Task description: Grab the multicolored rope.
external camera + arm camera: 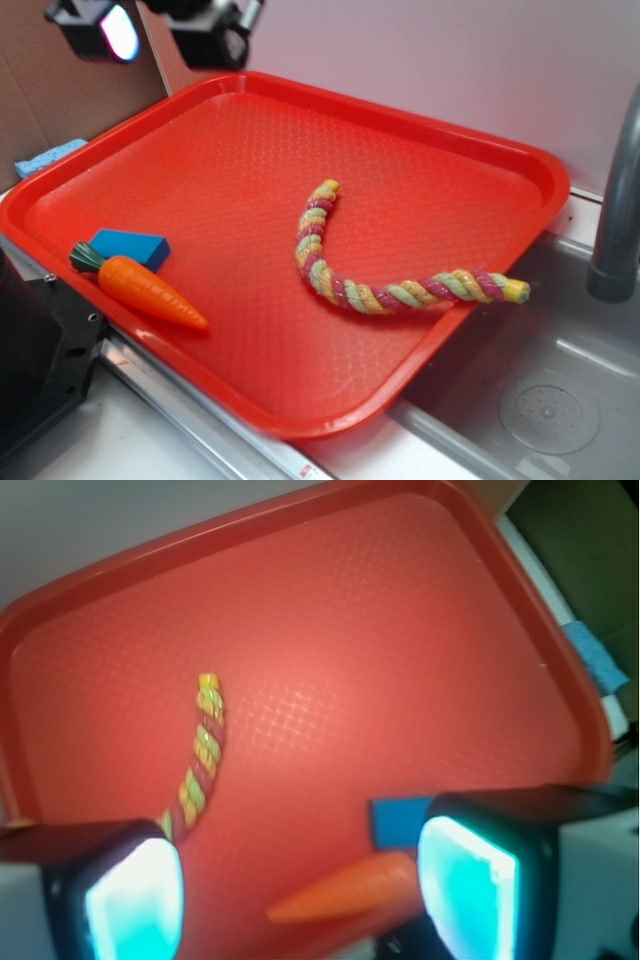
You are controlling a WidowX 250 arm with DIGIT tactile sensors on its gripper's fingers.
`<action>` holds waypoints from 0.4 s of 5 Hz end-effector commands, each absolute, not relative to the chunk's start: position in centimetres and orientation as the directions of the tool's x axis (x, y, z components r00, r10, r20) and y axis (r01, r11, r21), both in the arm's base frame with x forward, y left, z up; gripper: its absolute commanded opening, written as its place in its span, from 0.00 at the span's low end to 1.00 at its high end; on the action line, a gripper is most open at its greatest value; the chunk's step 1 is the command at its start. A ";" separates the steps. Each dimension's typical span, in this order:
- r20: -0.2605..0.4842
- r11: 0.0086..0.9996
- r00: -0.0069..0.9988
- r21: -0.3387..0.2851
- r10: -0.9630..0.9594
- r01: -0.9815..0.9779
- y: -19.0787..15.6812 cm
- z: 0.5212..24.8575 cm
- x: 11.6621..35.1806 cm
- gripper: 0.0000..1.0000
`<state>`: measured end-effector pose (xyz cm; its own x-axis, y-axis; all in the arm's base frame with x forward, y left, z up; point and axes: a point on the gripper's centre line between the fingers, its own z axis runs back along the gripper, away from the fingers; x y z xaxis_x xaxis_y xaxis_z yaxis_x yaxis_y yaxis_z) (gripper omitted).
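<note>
Multicolored rope [380, 275] lies curved on red tray [420, 130], one end overhanging tray's sink-side edge. Gripper [300, 880] spread wide, empty, well above tray. Carrot [150, 290] touching blue block [130, 247] nr opposite edge. No legible writing.

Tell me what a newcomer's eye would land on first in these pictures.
First, the big textured red plastic tray, which fills the scene, its right corner over the grey metal sink. Next, the thick twisted yellow, pink and pale green rope, curved across the tray's middle, one end over the right rim. At the left edge lie the orange toy carrot and flat blue block.
</note>
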<state>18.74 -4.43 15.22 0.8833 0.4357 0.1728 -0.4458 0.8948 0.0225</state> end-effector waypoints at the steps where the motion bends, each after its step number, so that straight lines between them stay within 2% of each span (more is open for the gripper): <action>1: 0.206 0.876 0.857 0.003 0.472 -0.483 -5.7 10.1 20.8 1.00; 2: 0.224 0.869 0.856 0.065 0.466 -0.490 -6.4 7.3 21.7 1.00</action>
<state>21.33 -6.59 6.48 0.8603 0.4681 0.2021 -0.4916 0.8667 0.0851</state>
